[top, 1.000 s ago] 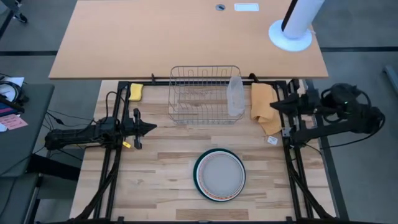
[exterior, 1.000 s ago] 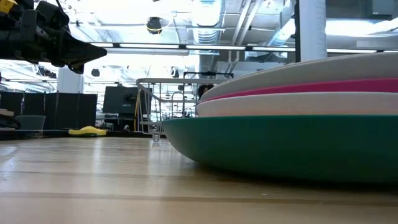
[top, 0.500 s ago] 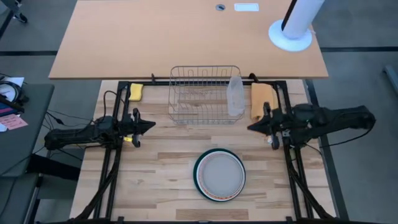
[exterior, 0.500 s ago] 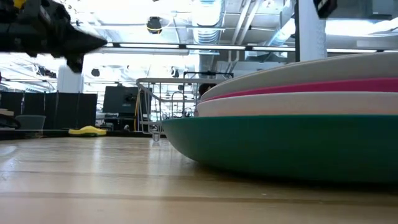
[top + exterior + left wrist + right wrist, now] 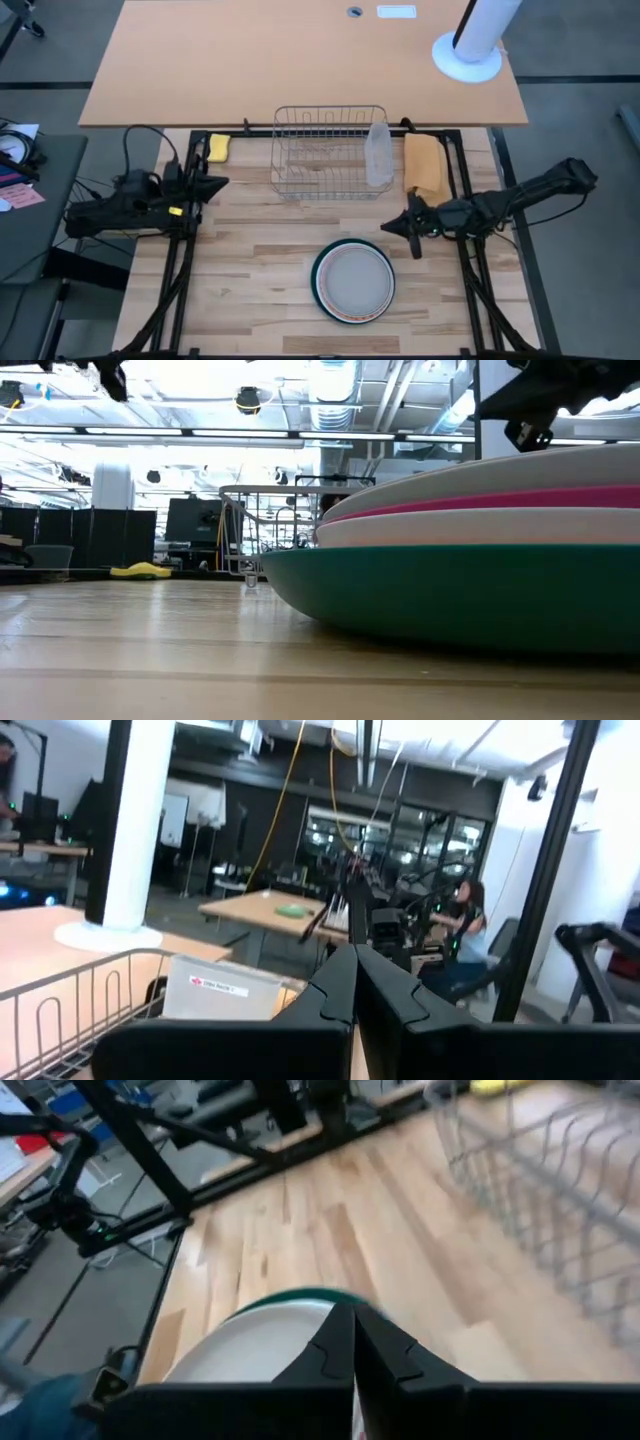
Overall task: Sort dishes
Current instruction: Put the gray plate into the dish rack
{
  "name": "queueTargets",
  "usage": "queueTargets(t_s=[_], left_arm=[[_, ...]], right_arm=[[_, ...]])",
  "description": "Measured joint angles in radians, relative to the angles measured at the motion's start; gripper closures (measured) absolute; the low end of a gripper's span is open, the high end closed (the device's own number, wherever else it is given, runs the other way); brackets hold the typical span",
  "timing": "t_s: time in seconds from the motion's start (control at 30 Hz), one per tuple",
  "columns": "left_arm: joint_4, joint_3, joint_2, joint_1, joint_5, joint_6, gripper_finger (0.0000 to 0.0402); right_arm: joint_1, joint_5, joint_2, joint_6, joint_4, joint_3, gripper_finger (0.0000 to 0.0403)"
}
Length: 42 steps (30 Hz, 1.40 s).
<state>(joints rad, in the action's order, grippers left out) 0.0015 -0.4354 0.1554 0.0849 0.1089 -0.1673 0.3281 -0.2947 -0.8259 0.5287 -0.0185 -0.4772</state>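
So far nothing is sorted: the round dinner plates sit in one stack on the near middle of the pale wooden tabletop, a pale grey plate on top and a dark green plate at the bottom. The low view shows a magenta pink plate and a white plate between them; any orange-patterned one is hard to pick out. The silver wire dish rack at the far middle of the tabletop looks empty of plates, so, as I judge it, every plate is left to move.

The right gripper hangs just right of and a little beyond the stack, pointing towards it, its fingers pressed together in its own wrist view and holding nothing. The left gripper waits at the far left edge, well apart from the plates, fingers likewise together.

A clear plastic tub stands at the rack's right end, a tan cloth lies just right of it, and a yellow sponge lies to the rack's left. Nothing stands between the right gripper and the stack.
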Motion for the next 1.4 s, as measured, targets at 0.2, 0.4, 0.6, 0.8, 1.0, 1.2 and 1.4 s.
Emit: queueTargets(t_s=[0.2,0.4,0.6,0.8,1.0,1.2,1.4], left_arm=[[-0.007,-0.060,0.199,0.000,-0.094,-0.025,0.0401],[0.032,-0.085,0.439,-0.070,-0.252,-0.074,0.0401],[0.217,-0.137,0.716,-0.261,-0.253,-0.015,0.0401],[0.226,-0.275,0.999,-0.417,-0.141,0.056,0.0402],[0.161,-0.443,1.251,-0.482,-0.082,0.038,0.0402],[0.032,-0.603,1.452,-0.504,-0.067,-0.027,0.0402],[-0.061,-0.705,1.598,-0.516,-0.010,-0.056,0.0401]], right_arm=[[0.082,0.000,-0.114,0.104,-0.038,-0.060,0.0375],[0.173,0.000,-0.216,0.205,-0.184,-0.154,0.0369],[0.265,-0.028,-0.299,0.272,-0.245,-0.218,0.0369],[0.325,-0.069,-0.368,0.287,-0.247,-0.261,0.0369],[0.323,-0.104,-0.409,0.278,-0.244,-0.313,0.0369],[0.318,-0.104,-0.448,0.304,-0.236,-0.323,0.0369],[0.343,-0.103,-0.503,0.376,-0.241,-0.323,0.0369]])
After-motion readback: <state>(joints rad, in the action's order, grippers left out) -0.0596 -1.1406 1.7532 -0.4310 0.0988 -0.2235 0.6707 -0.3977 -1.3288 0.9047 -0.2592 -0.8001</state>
